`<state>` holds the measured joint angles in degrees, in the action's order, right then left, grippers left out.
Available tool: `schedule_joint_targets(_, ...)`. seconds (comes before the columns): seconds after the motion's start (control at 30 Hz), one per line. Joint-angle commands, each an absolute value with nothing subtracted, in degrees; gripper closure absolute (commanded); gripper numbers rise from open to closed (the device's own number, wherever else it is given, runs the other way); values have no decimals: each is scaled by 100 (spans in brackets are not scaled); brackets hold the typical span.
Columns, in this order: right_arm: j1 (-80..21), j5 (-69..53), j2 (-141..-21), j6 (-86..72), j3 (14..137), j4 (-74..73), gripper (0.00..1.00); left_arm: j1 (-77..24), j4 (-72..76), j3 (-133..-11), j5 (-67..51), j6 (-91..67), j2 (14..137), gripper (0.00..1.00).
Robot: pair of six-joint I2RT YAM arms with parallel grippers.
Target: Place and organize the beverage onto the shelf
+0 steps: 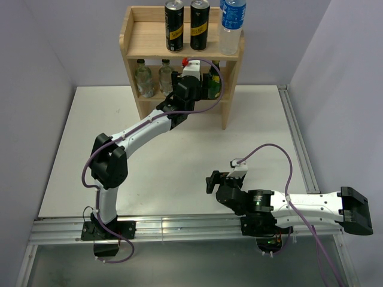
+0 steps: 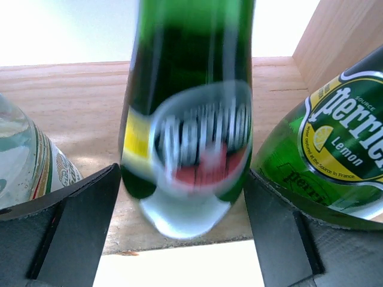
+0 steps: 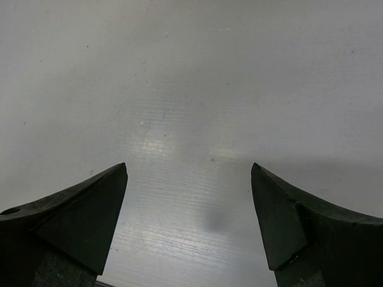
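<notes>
Right gripper (image 3: pixel 188 197) faces a white table (image 3: pixel 191 72). 2 dark fingers (image 3: pixel 84 215) come in from the bottom corners, spread wide, with only table surface showing in the gap. There's a soft glare patch mid-frame, a faint grey shadow smudge just below it, and a few tiny dark specks on the surface.

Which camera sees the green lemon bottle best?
The left wrist view: the lemon bottle fills the right side, close enough to read its label. The top view shows most of it on the lower board of the shelf, just right of the left gripper. The right wrist view shows only the table.
</notes>
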<state>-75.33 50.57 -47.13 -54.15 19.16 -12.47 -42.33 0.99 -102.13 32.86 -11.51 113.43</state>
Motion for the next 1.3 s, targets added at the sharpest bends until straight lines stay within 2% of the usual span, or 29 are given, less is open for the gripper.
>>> schedule_joint_targets(0.0, -7506, 5309, -4693, -5458, 1934, -1072, 9, -4184, 765, -10626, 3269, -1239, 11189, 10)
schedule_joint_targets(0.77, -7506, 5326, -4702, -5440, 1942, -1063, 9, -4509, 853, -9923, 3656, -1239, 10635, 9)
schedule_joint_targets(1.1, -7506, 5335, -4755, -5432, 1969, -1063, 9, -4728, 782, -8923, 3902, -1432, 9906, 9)
schedule_joint_targets(1.13, -7506, 5335, -4764, -5440, 1969, -1072, 9, -4781, 739, -8782, 3920, -1520, 9801, 4)
schedule_joint_targets(1.27, -7506, 5300, -4781, -5449, 1995, -1107, 9, -4939, 581, -7973, 4086, -1784, 8994, 0)
